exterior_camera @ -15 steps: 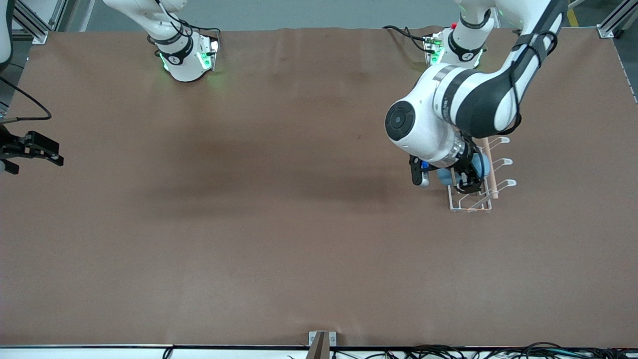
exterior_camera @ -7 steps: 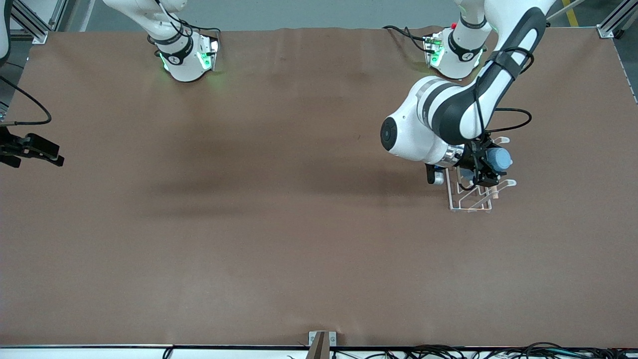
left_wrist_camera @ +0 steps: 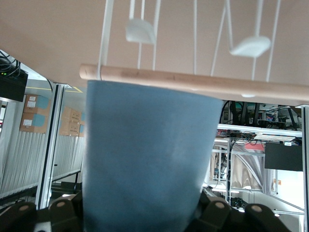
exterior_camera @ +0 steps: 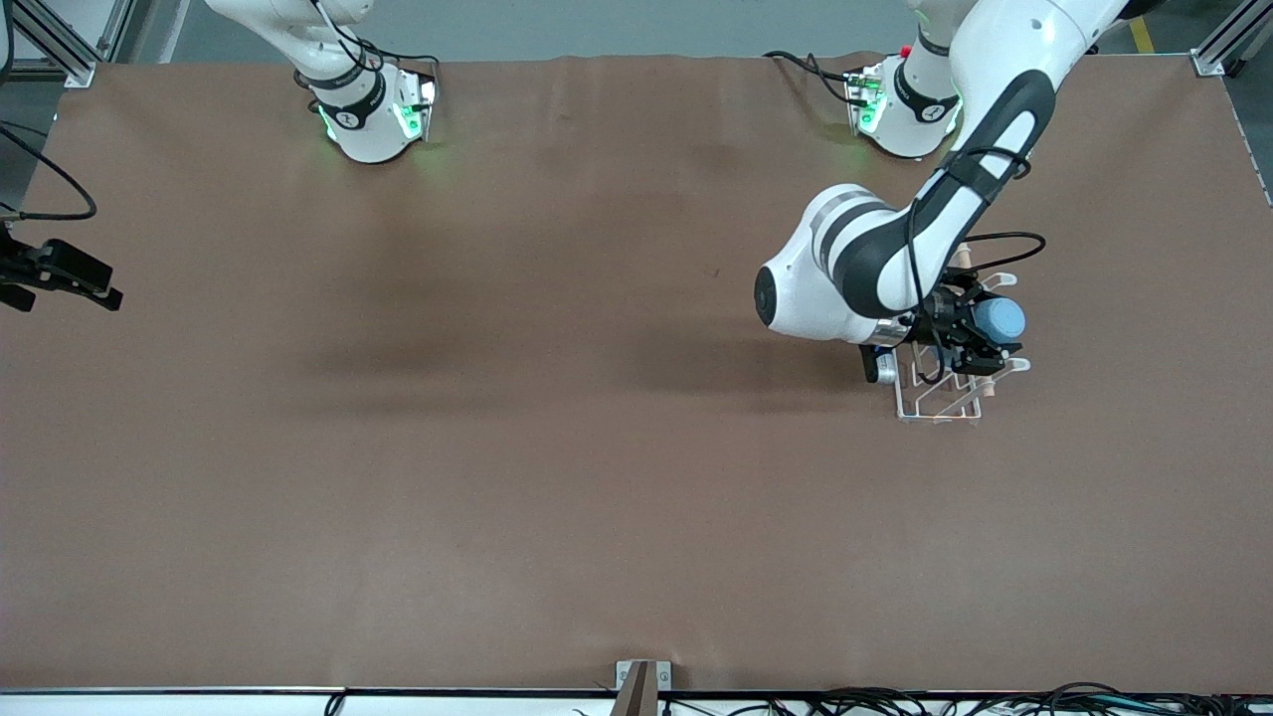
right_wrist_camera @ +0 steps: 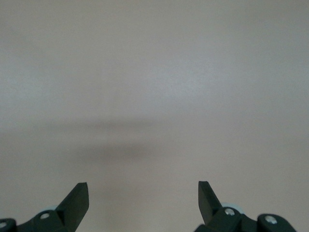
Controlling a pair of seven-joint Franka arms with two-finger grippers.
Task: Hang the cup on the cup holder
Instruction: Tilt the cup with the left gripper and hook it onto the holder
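Since a second ago we see the left arm has swung its wrist around, carrying the light blue cup (exterior_camera: 998, 320) from the side of the rack facing the right arm's end of the table, across the wooden rod (left_wrist_camera: 193, 82), to the side facing the left arm's end. The left gripper (exterior_camera: 970, 333) now hangs over the white wire cup holder (exterior_camera: 940, 398), its fingers clamped tight on the cup, which is held upside down in the air above the prongs. In the left wrist view the cup fills the middle, with the rod just past its end and two looped prongs (left_wrist_camera: 248, 46) showing farther off. The right gripper (exterior_camera: 60, 278) waits at the right arm's end of the brown table (exterior_camera: 497, 447), its fingers (right_wrist_camera: 77, 200) spread wide and holding nothing.
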